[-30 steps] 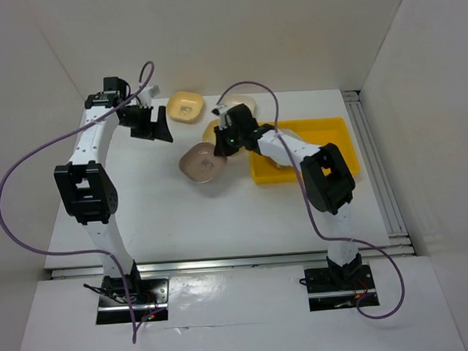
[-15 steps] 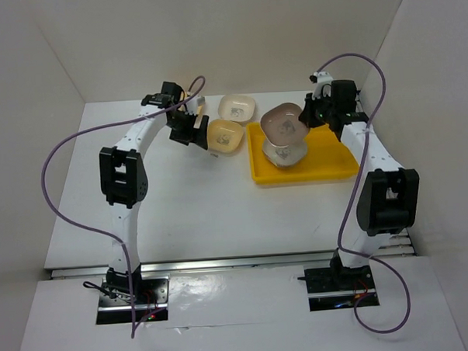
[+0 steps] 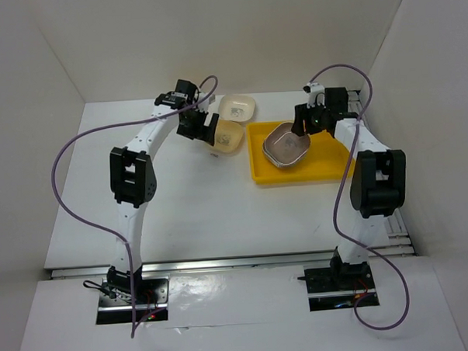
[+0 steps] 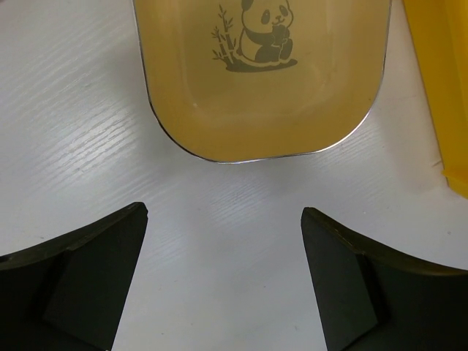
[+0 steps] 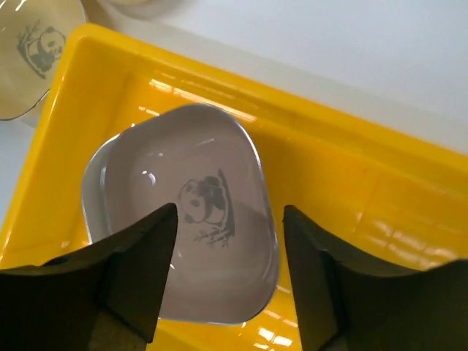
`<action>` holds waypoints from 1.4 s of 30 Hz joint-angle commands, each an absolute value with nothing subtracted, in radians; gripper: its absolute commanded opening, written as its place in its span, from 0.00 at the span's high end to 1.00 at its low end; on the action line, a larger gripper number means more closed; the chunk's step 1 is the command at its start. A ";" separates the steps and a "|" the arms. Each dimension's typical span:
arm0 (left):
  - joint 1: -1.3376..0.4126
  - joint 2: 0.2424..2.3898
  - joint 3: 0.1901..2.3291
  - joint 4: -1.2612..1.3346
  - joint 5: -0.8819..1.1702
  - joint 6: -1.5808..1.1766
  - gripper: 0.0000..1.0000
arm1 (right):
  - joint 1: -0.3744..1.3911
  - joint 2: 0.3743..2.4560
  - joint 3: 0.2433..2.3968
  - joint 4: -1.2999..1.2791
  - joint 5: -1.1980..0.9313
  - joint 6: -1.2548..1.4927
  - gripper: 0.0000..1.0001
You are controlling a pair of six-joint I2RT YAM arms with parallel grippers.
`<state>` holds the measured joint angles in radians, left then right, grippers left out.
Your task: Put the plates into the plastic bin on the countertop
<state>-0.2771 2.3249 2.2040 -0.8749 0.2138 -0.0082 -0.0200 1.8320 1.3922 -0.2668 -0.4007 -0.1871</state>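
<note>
A brownish-lavender plate (image 5: 197, 183) with a panda mark lies in the yellow plastic bin (image 5: 380, 190), at its left end (image 3: 287, 142). My right gripper (image 5: 230, 212) hovers just above it, open, one finger on each side of the plate's right rim, gripping nothing. A yellow-orange plate (image 4: 263, 80) rests on the white countertop (image 4: 219, 241) just left of the bin (image 3: 326, 160). My left gripper (image 4: 223, 216) stands open right at its left rim, apart from it. A cream plate (image 3: 237, 107) sits behind the yellow-orange one (image 3: 226, 135).
White walls close in the countertop at the back and both sides. A metal rail (image 3: 373, 154) runs along the right edge beside the bin. The bin's left wall (image 4: 439, 80) lies close to the yellow-orange plate. Purple cables arc over both arms.
My right gripper has opened and the brownish-lavender plate has dropped from its grip into the bin. The left gripper has edged closer to the yellow-orange plate.
</note>
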 commanded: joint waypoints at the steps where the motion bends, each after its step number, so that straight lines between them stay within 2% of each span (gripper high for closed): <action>1: -0.276 2.349 2.241 -0.858 0.189 -0.028 0.00 | -0.021 1.839 1.506 -0.232 -0.428 -0.180 0.31; 2: -0.276 2.349 2.241 -0.857 0.175 -0.028 0.00 | -0.021 1.839 1.532 -0.232 -0.428 -0.179 0.08; 3: -0.276 2.349 2.250 -0.857 0.175 -0.028 0.00 | -0.012 1.839 1.545 -0.223 -0.428 -0.166 0.00; 8: -0.276 2.370 2.286 -0.832 0.140 -0.028 0.00 | 0.027 1.810 1.592 -0.235 -0.428 -0.127 0.00; 13: -0.276 2.407 2.298 -0.778 0.140 -0.028 0.00 | 0.086 1.717 1.493 -0.204 -0.408 -0.106 0.00; 18: -0.276 2.514 2.358 -0.778 0.109 -0.028 0.00 | 0.106 1.707 1.441 -0.234 -0.399 -0.097 0.00; 21: -0.276 2.552 2.370 -0.778 0.103 -0.037 0.06 | 0.132 1.694 1.418 -0.235 -0.377 -0.088 0.00; 24: -0.256 2.562 2.347 -0.778 0.113 -0.046 0.36 | 0.141 1.667 1.408 -0.235 -0.377 -0.078 0.01; 26: -0.238 2.530 2.313 -0.756 0.114 -0.060 0.75 | 0.163 1.667 1.408 -0.235 -0.377 -0.066 0.02; 27: -0.238 2.507 2.286 -0.741 0.097 -0.060 1.00 | 0.163 1.667 1.408 -0.235 -0.377 -0.066 0.02; 33: -0.209 2.213 1.996 -0.670 0.133 -0.006 1.00 | 0.302 1.744 1.431 -0.164 -0.396 -0.009 0.04; 36: -0.209 2.079 1.841 -0.670 0.205 0.066 1.00 | 0.394 1.839 1.534 -0.153 -0.396 0.000 0.04; 42: -0.198 1.973 1.804 -0.744 0.297 0.092 1.00 | 0.497 2.037 1.758 -0.209 -0.396 -0.032 0.06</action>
<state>-0.2008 2.0663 1.8011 -0.7345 0.2096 0.0559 0.4751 1.9839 1.6775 -0.2249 -0.3897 -0.0231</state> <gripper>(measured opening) 0.053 0.947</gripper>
